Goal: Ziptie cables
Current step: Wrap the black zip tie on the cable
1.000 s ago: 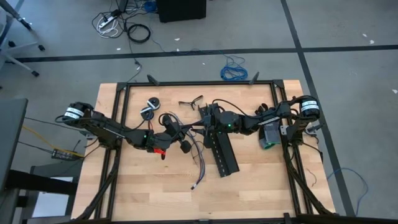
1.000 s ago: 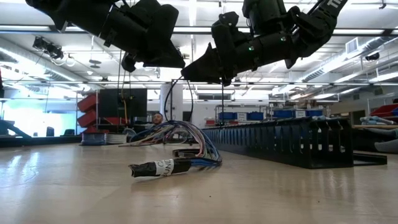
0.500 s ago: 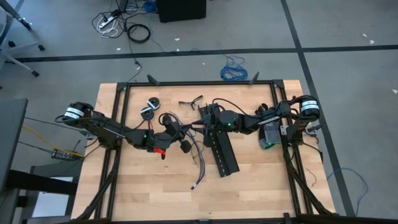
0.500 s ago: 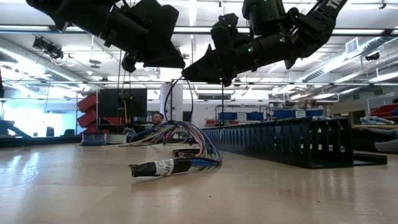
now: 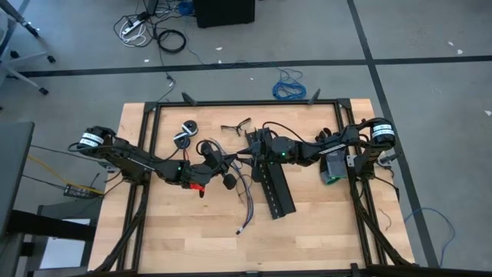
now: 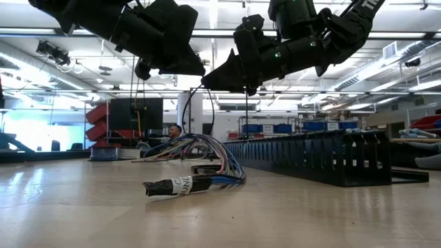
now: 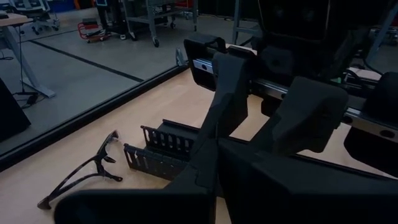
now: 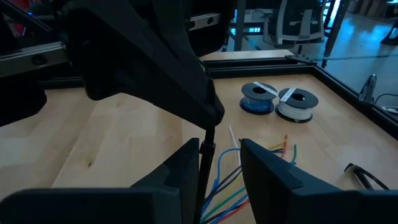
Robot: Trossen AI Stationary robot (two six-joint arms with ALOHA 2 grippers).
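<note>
Right gripper (image 8: 214,163) part-closed, not gripping thin black ziptie (image 8: 203,177) upright between fingers. Left gripper (image 5: 224,172) shut, just beside it, holding ziptie end. Cables (image 6: 200,155) on table directly below both, unbound (ziptie loop around them still loose). Ziptie threaded: cinching remains.
</note>
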